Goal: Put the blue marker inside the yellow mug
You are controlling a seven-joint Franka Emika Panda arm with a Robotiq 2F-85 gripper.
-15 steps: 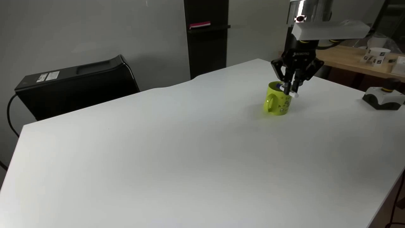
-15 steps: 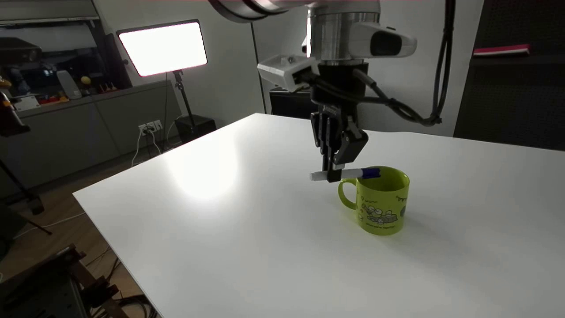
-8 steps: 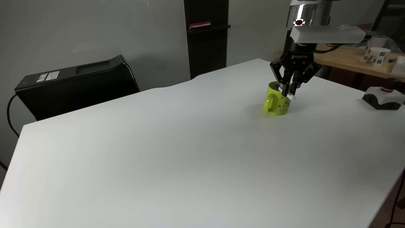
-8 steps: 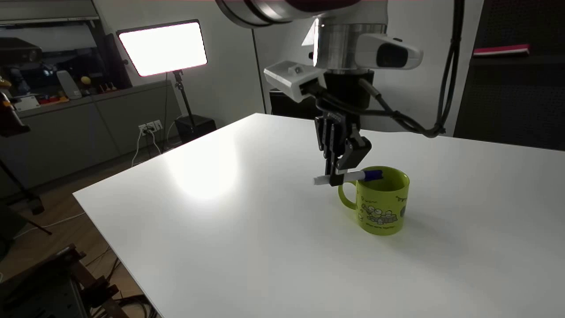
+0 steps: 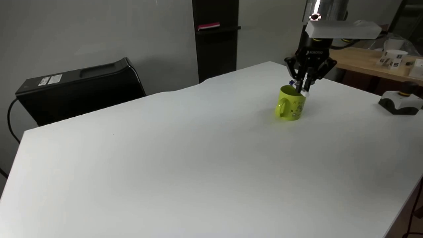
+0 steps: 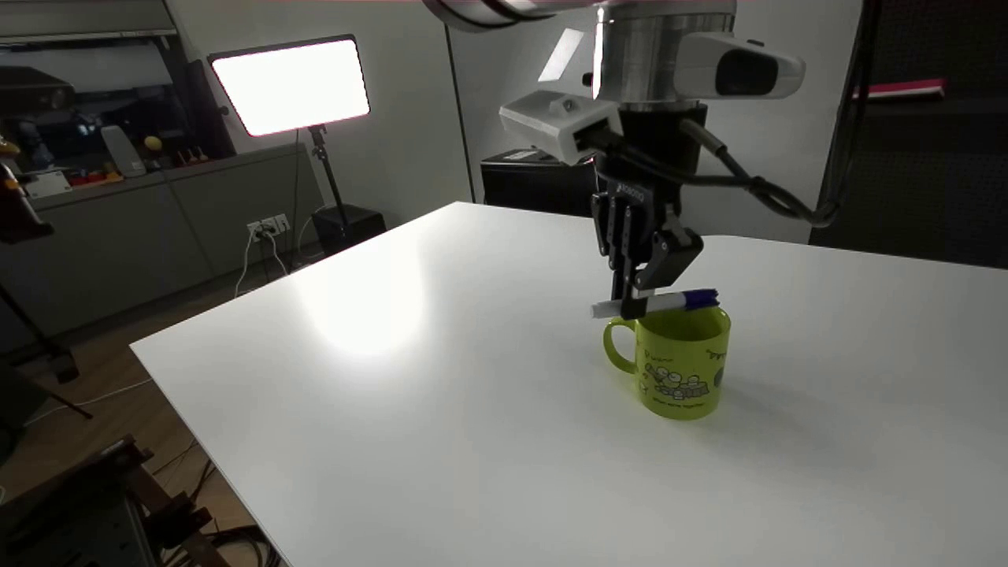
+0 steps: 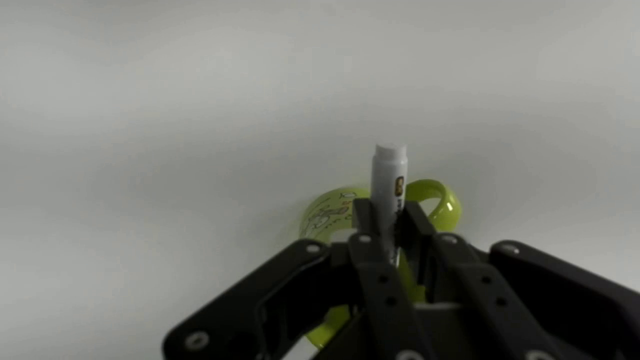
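Note:
The yellow mug [image 5: 287, 107] stands upright on the white table in both exterior views [image 6: 681, 374]. It has printed drawings and a side handle. In the wrist view the mug [image 7: 327, 215] is partly hidden behind my gripper. My gripper [image 6: 628, 305] is shut on the white barrel of the blue marker [image 6: 669, 302]. The marker lies nearly level, its dark blue end tilted slightly up. It passes over the mug's opening, with the blue end just above the rim. The white end sticks out past my fingers on the handle side, as the wrist view [image 7: 389, 180] shows.
A box with a dark round knob [image 5: 400, 102] sits at the table's side edge in an exterior view. A wooden side table [image 5: 360, 61] with cups stands beyond. A black case [image 5: 82, 92] stands behind the table [image 5: 165, 158]. A cable hangs from the arm.
My gripper dipped slightly, then rose and moved across towards the mug's opening. The marker's blue end was inside the rim and is now above it, tilted up more. The mug has not moved.

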